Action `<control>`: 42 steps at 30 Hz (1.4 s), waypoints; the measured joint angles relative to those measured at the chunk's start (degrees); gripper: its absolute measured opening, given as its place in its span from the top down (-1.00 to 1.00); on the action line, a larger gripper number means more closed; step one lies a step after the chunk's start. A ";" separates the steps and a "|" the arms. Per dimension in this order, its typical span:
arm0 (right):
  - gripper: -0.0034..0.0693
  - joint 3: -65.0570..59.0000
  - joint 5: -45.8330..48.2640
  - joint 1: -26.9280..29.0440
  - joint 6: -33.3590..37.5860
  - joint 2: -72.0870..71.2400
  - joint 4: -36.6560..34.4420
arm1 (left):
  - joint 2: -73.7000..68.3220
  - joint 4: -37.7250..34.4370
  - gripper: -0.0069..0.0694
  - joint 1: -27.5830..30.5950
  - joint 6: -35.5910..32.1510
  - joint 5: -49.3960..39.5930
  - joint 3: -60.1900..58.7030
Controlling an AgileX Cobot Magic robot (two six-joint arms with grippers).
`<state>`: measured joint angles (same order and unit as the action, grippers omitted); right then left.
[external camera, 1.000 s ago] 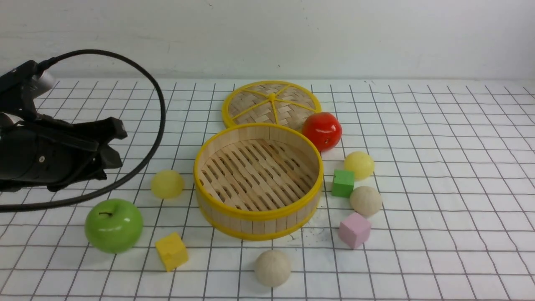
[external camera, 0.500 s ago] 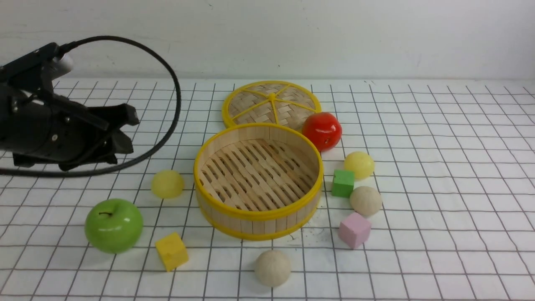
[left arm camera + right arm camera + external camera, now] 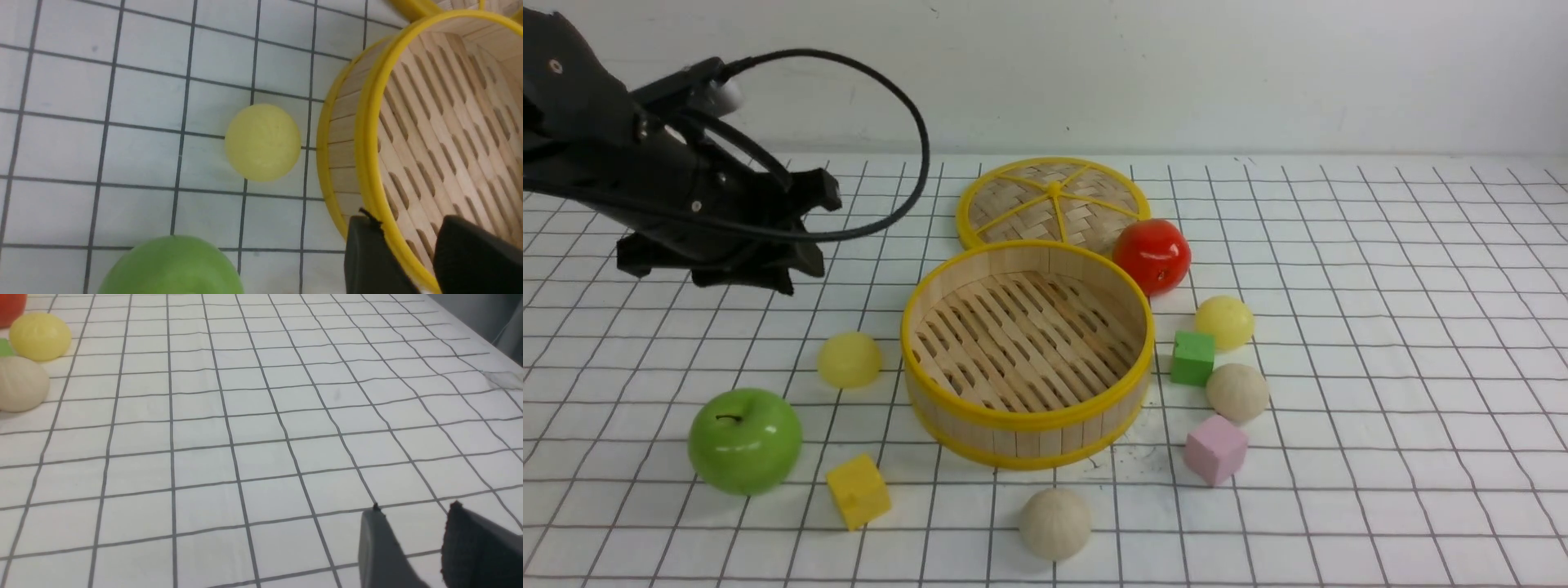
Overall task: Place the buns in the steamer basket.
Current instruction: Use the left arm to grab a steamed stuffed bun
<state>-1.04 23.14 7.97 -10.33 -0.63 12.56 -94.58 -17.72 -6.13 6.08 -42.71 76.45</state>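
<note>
The steamer basket (image 3: pixel 1027 416) stands empty mid-table; its rim also shows in the left wrist view (image 3: pixel 369 134). A pale yellow bun (image 3: pixel 849 359) lies just left of it, also in the left wrist view (image 3: pixel 262 141). Another yellow bun (image 3: pixel 1224 322) and a beige bun (image 3: pixel 1237 392) lie to its right, both in the right wrist view (image 3: pixel 39 336) (image 3: pixel 21 384). A second beige bun (image 3: pixel 1055 523) lies in front. My left gripper (image 3: pixel 821 233) hovers open and empty, up and behind the left yellow bun. My right gripper (image 3: pixel 412 510) is open and empty over bare table.
A green apple (image 3: pixel 745 440) and yellow cube (image 3: pixel 858 491) lie front left. A red apple (image 3: pixel 1152 256) and the woven lid (image 3: pixel 1054 200) sit behind the basket. A green cube (image 3: pixel 1193 357) and pink cube (image 3: pixel 1215 449) lie among the right buns.
My left arm has moved right and forward, toward the basket and the left yellow bun. Nothing on the table has moved.
</note>
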 joint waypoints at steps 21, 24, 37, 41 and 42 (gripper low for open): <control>0.25 0.00 0.00 0.00 0.00 0.00 0.01 | -18.74 22.26 0.19 -8.22 9.25 -8.97 16.47; 0.25 0.00 0.00 0.00 0.00 0.00 0.01 | -20.77 24.57 0.19 -8.47 11.35 -9.21 16.77; 0.25 0.00 0.00 0.00 0.00 0.00 0.06 | -23.57 25.44 0.19 -8.47 13.16 -4.83 16.77; 0.25 0.00 0.00 0.00 0.00 0.00 0.06 | -24.48 25.44 0.19 -8.47 13.22 -3.89 16.88; 0.25 0.00 0.00 0.00 0.00 0.00 0.06 | -24.92 25.49 0.19 -8.47 13.29 -3.82 16.88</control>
<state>-1.04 23.14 7.97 -10.33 -0.63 12.62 -119.50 7.77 -14.59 19.37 -46.53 93.33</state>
